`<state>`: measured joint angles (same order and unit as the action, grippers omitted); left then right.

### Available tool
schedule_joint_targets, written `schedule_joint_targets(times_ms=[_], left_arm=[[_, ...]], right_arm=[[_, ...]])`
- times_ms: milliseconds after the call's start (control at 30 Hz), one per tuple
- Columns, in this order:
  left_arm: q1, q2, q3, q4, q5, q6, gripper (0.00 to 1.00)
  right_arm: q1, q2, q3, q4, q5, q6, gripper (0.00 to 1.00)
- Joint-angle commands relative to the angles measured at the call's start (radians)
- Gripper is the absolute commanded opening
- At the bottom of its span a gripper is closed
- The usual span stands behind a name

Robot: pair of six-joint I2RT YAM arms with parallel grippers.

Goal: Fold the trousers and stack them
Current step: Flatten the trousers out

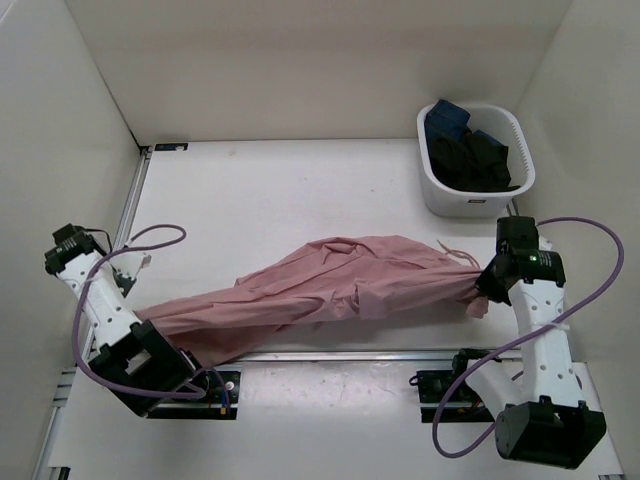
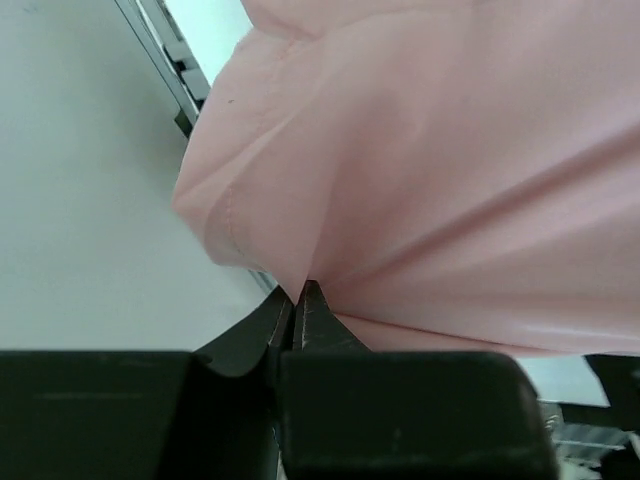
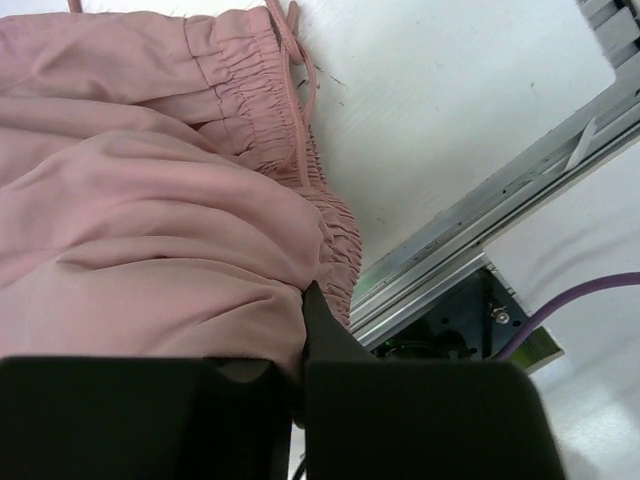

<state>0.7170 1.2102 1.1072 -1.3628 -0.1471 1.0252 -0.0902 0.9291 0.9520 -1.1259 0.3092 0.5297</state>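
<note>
- Top view: trousers (image 1: 330, 285) lie lengthwise along the near side of the worktop (image 1: 300, 200), rumpled and bunched, with no clean fold visible. I judge this an early stage of spreading or straightening, so folding and stacking are all left to do.
- Top view: left arm (image 1: 105, 310) is folded low at the near-left, its tip pinching the raised leg ends. Right arm (image 1: 540, 330) rises from the near edge and bends inward. Right pincer (image 1: 487, 283) sits at the waist end.
- Top view: a white basket (image 1: 440, 190) of dark clothes (image 1: 470, 150) sits at the far right, well apart from the trousers.
- Left wrist view: left pincer (image 2: 300, 295) has its fingertips together, pinching a fold of thin pink cloth that appears raised off the worktop.
- Right wrist view: right pincer (image 3: 305, 295) is clamped on fabric just beside the gathered waistband (image 3: 270, 100). The drawstring (image 3: 300, 90) trails loose and the rail (image 3: 480, 230) is close by.
</note>
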Motion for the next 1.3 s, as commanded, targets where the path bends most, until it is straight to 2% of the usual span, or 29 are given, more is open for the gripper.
schedule_joint_targets(times_ms=[0,100,133,167,200,233,267,333,400,433,500,533,600,633,700,733,833,867,1033,1067,1167,1267], left_arm=[[0.013,-0.058,-0.074,0.047,-0.134,0.113,0.14],[0.013,-0.127,-0.183,0.047,-0.182,0.15,0.14],[0.013,-0.141,-0.22,0.047,-0.202,0.162,0.25],[0.013,-0.155,-0.257,0.047,-0.222,0.176,0.36],[0.025,-0.17,-0.295,0.047,-0.265,0.22,0.49],[0.042,-0.199,-0.355,0.047,-0.281,0.248,0.66],[0.053,-0.21,-0.369,0.047,-0.281,0.274,0.84],[0.053,-0.199,-0.322,0.047,-0.25,0.291,0.92],[0.053,-0.157,-0.239,0.068,-0.201,0.261,0.94],[0.053,-0.088,-0.13,0.089,-0.145,0.237,0.94],[0.053,-0.002,0.003,0.1,-0.074,0.181,0.94],[0.053,0.043,0.131,0.1,0.014,0.123,0.94],[0.012,0.175,0.218,0.053,0.096,0.066,0.94],[-0.052,0.207,0.236,0.053,0.145,0.046,0.95],[-0.131,0.256,0.198,0.073,0.156,0.036,0.98],[-0.205,0.256,0.165,0.096,0.165,0.036,1.0],[-0.328,0.281,0.019,0.191,0.165,0.048,1.0],[-0.352,0.298,-0.028,0.208,0.184,0.049,1.0],[-0.514,0.342,-0.073,0.218,0.343,0.027,1.0],[-0.584,0.354,-0.105,0.218,0.343,0.018,1.0],[-0.706,0.387,-0.158,0.232,0.353,-0.022,1.0],[-0.775,0.459,-0.193,0.266,0.353,-0.065,1.0]], right_arm=[[-0.016,-0.042,-0.037,0.002,0.087,0.075,0.0],[-0.016,-0.105,-0.122,-0.009,0.076,0.146,0.0],[-0.016,-0.116,-0.137,-0.009,0.076,0.164,0.11],[-0.016,-0.125,-0.15,-0.027,0.088,0.183,0.28],[-0.016,-0.14,-0.159,-0.041,0.103,0.225,0.54],[-0.016,-0.141,-0.159,-0.07,0.12,0.243,0.95],[-0.016,-0.151,-0.145,-0.086,0.142,0.259,0.99],[-0.016,-0.173,-0.104,-0.098,0.212,0.271,0.99],[-0.016,-0.202,-0.035,-0.081,0.24,0.248,0.99],[-0.016,-0.211,-0.019,-0.022,0.225,0.221,0.99],[-0.016,-0.211,-0.009,0.079,0.142,0.138,0.99],[-0.016,-0.211,-0.009,0.131,0.077,0.046,0.97],[-0.016,-0.116,-0.009,0.247,-0.106,-0.038,0.97],[0.007,-0.067,0.002,0.264,-0.136,-0.056,0.97],[0.049,0.112,0.045,0.253,-0.136,-0.072,0.99],[0.049,0.225,0.089,0.253,-0.136,-0.082,0.99],[0.06,0.339,0.1,0.258,-0.194,-0.086,0.99],[0.06,0.35,0.079,0.267,-0.211,-0.086,0.99],[0.06,0.431,-0.016,0.267,-0.179,-0.018,0.99],[0.05,0.444,-0.034,0.267,-0.17,-0.007,0.99],[0.05,0.505,-0.094,0.293,-0.17,0.038,0.99],[0.05,0.568,-0.125,0.351,-0.209,0.079,0.99]])
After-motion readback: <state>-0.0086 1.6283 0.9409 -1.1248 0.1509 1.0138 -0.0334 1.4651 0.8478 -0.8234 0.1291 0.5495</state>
